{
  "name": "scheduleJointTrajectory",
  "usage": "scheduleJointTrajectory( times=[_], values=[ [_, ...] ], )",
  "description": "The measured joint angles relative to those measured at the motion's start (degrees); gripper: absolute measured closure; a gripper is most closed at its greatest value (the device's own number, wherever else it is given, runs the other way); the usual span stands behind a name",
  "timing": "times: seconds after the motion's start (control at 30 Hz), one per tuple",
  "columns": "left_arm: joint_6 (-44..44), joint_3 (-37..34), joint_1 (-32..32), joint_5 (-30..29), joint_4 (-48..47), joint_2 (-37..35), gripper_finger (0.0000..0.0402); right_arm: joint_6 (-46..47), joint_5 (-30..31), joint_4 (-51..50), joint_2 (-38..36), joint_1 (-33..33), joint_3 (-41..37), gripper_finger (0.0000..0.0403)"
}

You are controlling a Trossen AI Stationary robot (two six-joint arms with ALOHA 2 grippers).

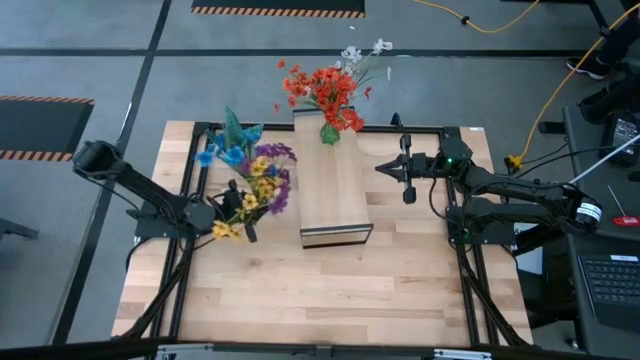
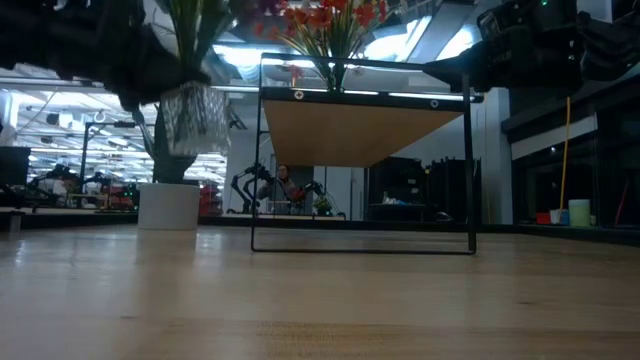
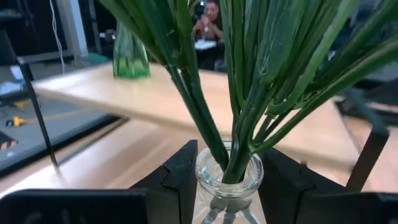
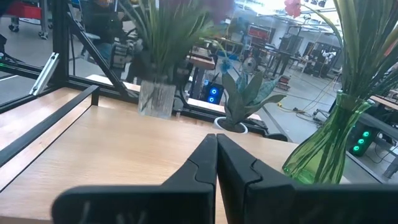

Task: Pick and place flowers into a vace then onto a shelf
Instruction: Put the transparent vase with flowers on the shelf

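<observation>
A clear glass vase (image 2: 193, 118) with yellow and purple flowers (image 1: 262, 185) on green stems (image 3: 249, 93) hangs above the table, left of the shelf (image 1: 335, 195). My left gripper (image 1: 240, 212) is shut on it. A green glass vase (image 1: 330, 132) with red-orange and white flowers (image 1: 325, 88) stands on the shelf's far end. My right gripper (image 1: 382, 168) hovers shut with nothing in it, right of the shelf at about its height, pointing toward it. My left gripper pinches the clear vase's narrow neck (image 3: 227, 183), just under its rim, between its two fingers (image 3: 180, 177). The fingers come level from the table's left side. The vase stands about upright in the hold, its base lifted clear of the table.
A spiky green plant in a white pot (image 2: 168, 205) stands at the table's far left (image 1: 232, 135). Black frame rails (image 1: 195, 180) run along the table's sides. The shelf stands on thin black legs (image 2: 470, 170). A person (image 3: 208, 18) sits in the room beyond.
</observation>
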Motion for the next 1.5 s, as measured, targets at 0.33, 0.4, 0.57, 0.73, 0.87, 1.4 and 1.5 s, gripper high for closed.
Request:
scheduleJointTrajectory(
  times=[0.33, 0.4, 0.57, 0.73, 0.87, 1.4, 1.5],
  values=[
    [2.1, 14.5, 0.0, -0.7, -23.3, -5.4, 0.0279, 0.0, 0.0, -1.1, 0.0, 0.0, 0.0, 0.0391],
    [2.0, 18.2, 0.3, 0.4, -26.7, -5.0, 0.0279, 0.0, 0.0, -1.0, 0.0, 0.0, 0.0, 0.0391],
    [1.5, 24.4, 3.2, 7.2, -28.5, -2.1, 0.0279, 0.0, 0.0, -0.8, 0.0, 0.0, 0.0, 0.0391],
    [2.3, 28.5, 7.5, 17.4, -28.8, 4.5, 0.0279, 0.4, 0.0, -0.8, 0.0, 0.0, 0.0, 0.0391],
    [4.8, 32.2, 10.7, 27.0, -28.8, 9.8, 0.0279, 1.8, 0.0, -0.8, 0.0, 0.0, 0.0, 0.0391],
    [11.7, 35.3, 25.6, 45.5, -18.7, 19.8, 0.0279, 3.0, -0.2, -9.0, -9.3, 0.0, 0.0, 0.0391],
    [12.0, 35.3, 27.1, 49.6, -14.3, 21.9, 0.0279, 2.7, -0.2, -11.6, -11.5, 0.0, 0.0, 0.0391]
  ],
)
